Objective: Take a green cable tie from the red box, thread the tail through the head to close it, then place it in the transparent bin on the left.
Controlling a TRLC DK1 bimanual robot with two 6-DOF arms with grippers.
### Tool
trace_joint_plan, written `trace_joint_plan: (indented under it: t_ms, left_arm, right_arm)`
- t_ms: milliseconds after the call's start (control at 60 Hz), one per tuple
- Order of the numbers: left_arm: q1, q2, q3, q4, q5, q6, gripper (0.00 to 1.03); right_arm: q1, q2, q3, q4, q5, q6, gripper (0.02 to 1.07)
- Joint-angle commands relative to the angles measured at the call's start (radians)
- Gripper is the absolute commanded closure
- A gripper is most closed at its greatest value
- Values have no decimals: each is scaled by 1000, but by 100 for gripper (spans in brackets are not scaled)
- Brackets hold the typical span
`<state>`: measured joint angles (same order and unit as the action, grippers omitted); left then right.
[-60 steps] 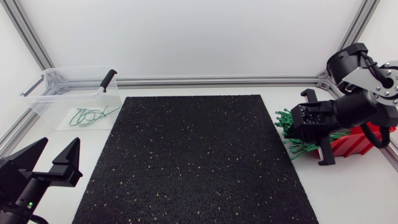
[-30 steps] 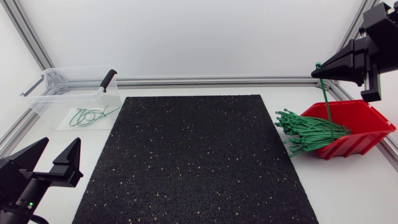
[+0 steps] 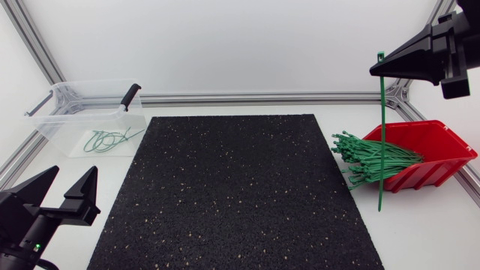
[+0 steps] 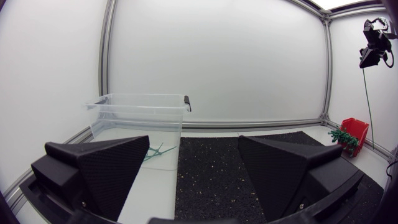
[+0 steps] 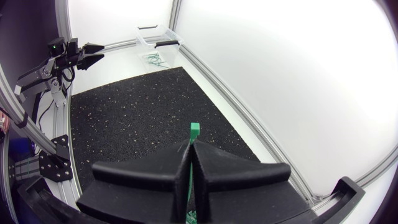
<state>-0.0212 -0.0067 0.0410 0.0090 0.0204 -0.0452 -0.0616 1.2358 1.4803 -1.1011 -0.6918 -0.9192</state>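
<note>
High over the table's right side, my right gripper [image 3: 384, 66] is shut on the head end of a green cable tie [image 3: 382, 135]. The tie hangs straight down in front of the red box [image 3: 450, 136], clear of it. A bundle of green ties [image 3: 367, 159] spills over the box's left edge. In the right wrist view the tie's head [image 5: 194, 130] sticks out ahead of the closed fingertips [image 5: 189, 152]. My left gripper [image 3: 61, 189] stands open and empty at the table's front left. The transparent bin [image 3: 52, 124] at back left holds closed green ties [image 3: 109, 139].
A black speckled mat [image 3: 240, 187] covers the middle of the table between bin and red box. Aluminium frame rails [image 3: 262, 98] run along the back and side edges. The bin [image 4: 140, 112] stands ahead of my left gripper [image 4: 193, 171].
My right gripper has risen from the red box with one tie in it. The tie's tail has come free of the pile and now hangs straight. The left arm has not moved.
</note>
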Motion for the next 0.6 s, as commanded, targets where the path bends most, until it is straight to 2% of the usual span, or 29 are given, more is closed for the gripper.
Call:
trace_joint_plan:
  t_ms: [0, 83, 183, 250, 350, 450, 583]
  left_arm:
    - [-8, 1, -39, -27, -2, -1, 4]
    - [-8, 1, -38, -27, -2, -1, 4]
    - [-8, 1, -38, -27, -4, -1, 4]
    - [-8, 1, -38, -27, -4, -1, 4]
    - [-10, 1, -38, -29, -4, -1, 4]
    - [-10, 1, -38, -29, -4, -1, 4]
    - [-11, 1, -38, -29, -5, -1, 4]
  right_arm:
    - [101, -24, 20, -28, 58, 100, 101]
    - [226, -42, -2, -31, 156, 152, 101]
    - [344, -38, -6, -17, 215, 318, 101]
    - [421, -38, -21, -13, 250, 362, 101]
    - [516, 11, -12, -51, 256, 534, 101]
    - [592, 42, -34, -65, 233, 592, 101]
    - [643, 51, -92, 15, 126, 709, 101]
